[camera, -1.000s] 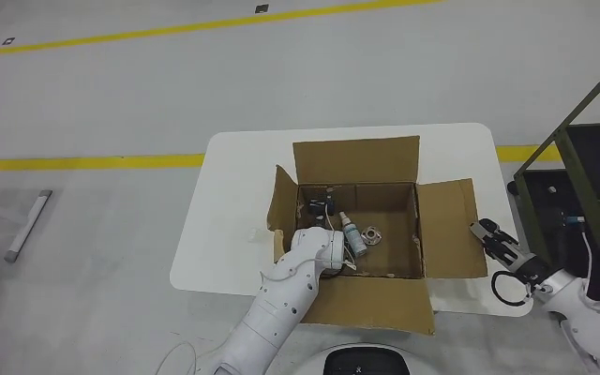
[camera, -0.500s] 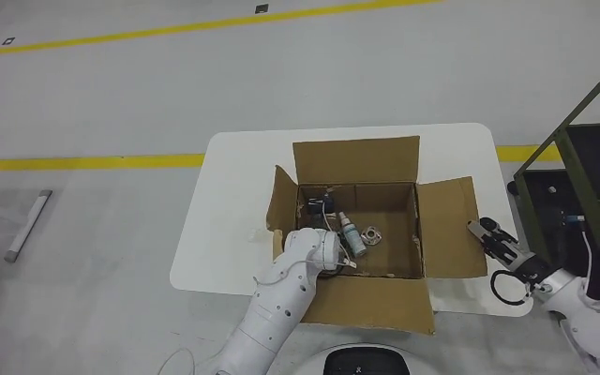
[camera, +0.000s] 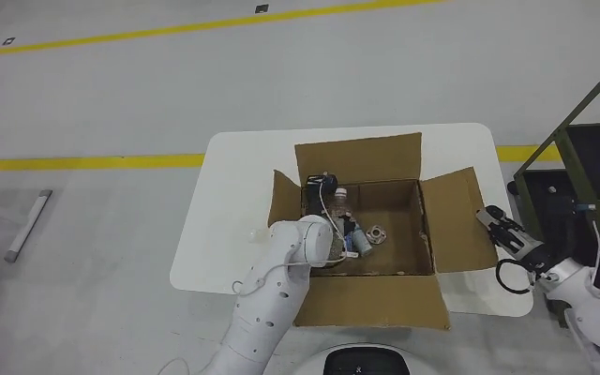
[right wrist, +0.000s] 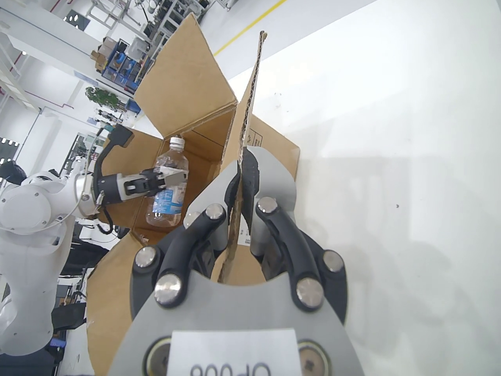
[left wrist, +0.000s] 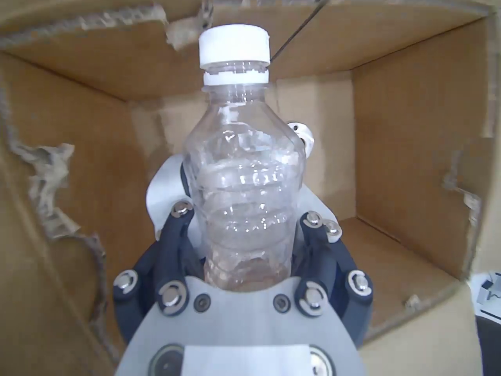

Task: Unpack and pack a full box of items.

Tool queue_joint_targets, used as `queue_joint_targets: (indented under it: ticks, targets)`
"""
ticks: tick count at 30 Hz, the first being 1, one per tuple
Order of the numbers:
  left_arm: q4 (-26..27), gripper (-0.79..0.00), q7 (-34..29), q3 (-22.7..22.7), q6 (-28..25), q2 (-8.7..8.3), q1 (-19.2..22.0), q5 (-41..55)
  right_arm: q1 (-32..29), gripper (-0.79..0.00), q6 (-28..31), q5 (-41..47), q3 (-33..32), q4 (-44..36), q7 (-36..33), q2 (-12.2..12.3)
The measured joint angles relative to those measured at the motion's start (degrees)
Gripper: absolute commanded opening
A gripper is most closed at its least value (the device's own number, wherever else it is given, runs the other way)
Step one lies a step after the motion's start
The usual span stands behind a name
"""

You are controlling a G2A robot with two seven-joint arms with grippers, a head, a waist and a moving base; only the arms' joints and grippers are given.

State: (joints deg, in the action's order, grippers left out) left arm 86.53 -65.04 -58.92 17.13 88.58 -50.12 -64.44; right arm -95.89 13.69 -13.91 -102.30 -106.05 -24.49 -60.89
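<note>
I see left gripper [left wrist: 246,213] clamped on bottle [left wrist: 244,166] around its mid body. Bottle is held tilted inside box [camera: 361,155]. Metal fitting [camera: 375,232] lies on box floor beyond. Right gripper [right wrist: 246,189] pinches right flap [camera: 459,216] over table [camera: 234,187].

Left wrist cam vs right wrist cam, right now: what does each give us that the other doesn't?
Left wrist adds: a small metal part behind the bottle, and torn inner walls of the box. Right wrist adds: the right gripper shut on the box flap, the white table, the bottle's blue label. Shared: the box, and the white-capped bottle clamped in the left gripper.
</note>
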Motion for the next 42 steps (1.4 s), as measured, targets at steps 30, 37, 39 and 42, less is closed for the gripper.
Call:
queue_joint_targets:
  ticks: [30, 37, 39, 42]
  targets:
    - [25.4, -0.785, -5.3, -17.9, -9.0, -4.20, -5.6, -14.4, 5.4, 0.000, 0.4, -10.6, 1.5, -10.9, -0.5, 0.4]
    - [28.6, -0.785, -7.1, -22.3, -9.4, -4.99, -8.5, -17.3, 8.2, 0.000, 1.4, -18.7, 11.4, -7.6, -4.8, 0.2]
    - [29.4, -0.785, -7.3, -23.2, -9.2, -5.14, -9.2, -18.0, 9.1, 0.000, 1.4, -20.0, 13.5, -6.1, -4.3, 0.1]
    - [29.7, -0.785, -8.0, -24.0, -8.9, -5.35, -10.0, -19.8, 10.1, 0.000, 1.7, -21.5, 15.3, -4.5, -3.9, 0.0]
